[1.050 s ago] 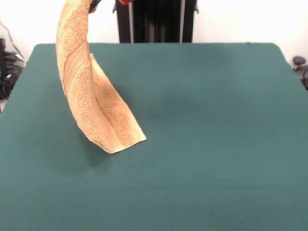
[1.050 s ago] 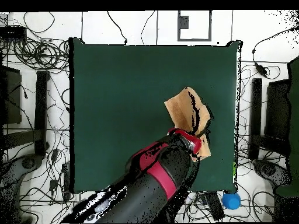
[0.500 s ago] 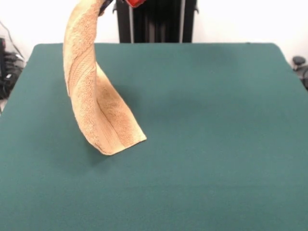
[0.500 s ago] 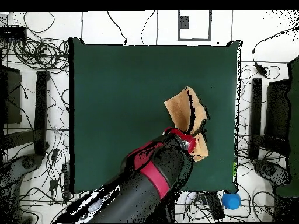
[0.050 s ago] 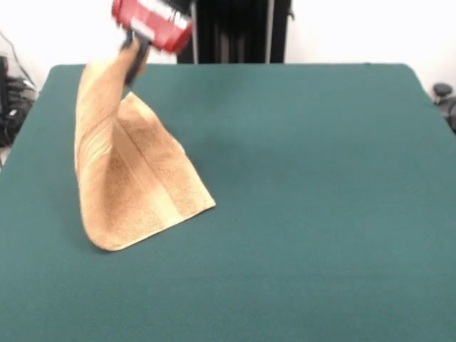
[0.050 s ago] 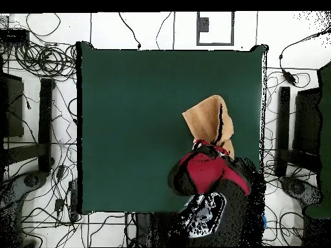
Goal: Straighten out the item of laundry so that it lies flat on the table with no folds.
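Below the gripper (image 5: 133, 55) the green table (image 5: 320, 199) bears the orange towel (image 5: 132, 178), tented, its top corner pinched between the fingers. Spreading is underway; next, I judge, drag the corner outward and lower it flat.

towel (image 5: 132, 182) on table (image 5: 320, 178) (one corner up in hand (image 5: 132, 53))

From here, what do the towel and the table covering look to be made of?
The towel looks like soft terry cloth: fuzzy, nubbly orange-tan surface with a flatter, smoother woven band across it, draping limply from the tool. The table seems covered in plain dark green fabric, matte with no shine; the exact weave cannot be told.
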Motion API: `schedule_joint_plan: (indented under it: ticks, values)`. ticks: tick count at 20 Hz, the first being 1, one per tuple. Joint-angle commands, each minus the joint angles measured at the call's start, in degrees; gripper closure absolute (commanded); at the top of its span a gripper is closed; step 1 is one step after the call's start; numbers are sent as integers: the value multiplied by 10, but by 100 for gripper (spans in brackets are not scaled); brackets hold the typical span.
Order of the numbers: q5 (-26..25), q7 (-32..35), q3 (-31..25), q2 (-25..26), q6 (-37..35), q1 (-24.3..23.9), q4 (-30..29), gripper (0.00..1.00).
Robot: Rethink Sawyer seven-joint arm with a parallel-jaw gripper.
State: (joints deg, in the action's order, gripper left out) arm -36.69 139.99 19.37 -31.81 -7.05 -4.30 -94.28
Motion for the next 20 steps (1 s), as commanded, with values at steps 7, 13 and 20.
schedule_joint_plan:
  ticks: [7,13,20]
  values:
    - [-45,-422,-611,-50,-161,-556,-121,100]
    - [-68,-428,-615,-34,-162,-571,-111,100]
    - [-81,-401,-591,-48,-149,-553,-109,100]
